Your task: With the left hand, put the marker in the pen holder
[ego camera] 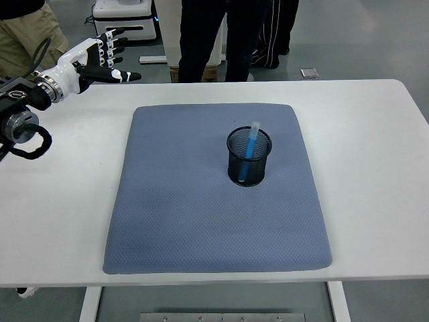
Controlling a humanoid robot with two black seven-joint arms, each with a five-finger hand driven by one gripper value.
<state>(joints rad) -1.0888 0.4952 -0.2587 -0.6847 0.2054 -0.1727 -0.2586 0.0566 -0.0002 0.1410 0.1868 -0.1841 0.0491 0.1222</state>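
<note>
A black mesh pen holder [249, 156] stands upright on the blue mat [214, 188], right of its middle. A blue marker [250, 145] with a pale cap leans inside it, its top sticking out above the rim. My left hand [107, 60] hovers over the table's far left corner, well away from the holder. Its mostly black fingers are spread and it holds nothing. The right arm does not show.
The white table [375, 168] surrounds the mat on all sides. Several people's legs [221, 33] stand behind the far edge, and a white machine base [124, 17] sits on the floor at the top left.
</note>
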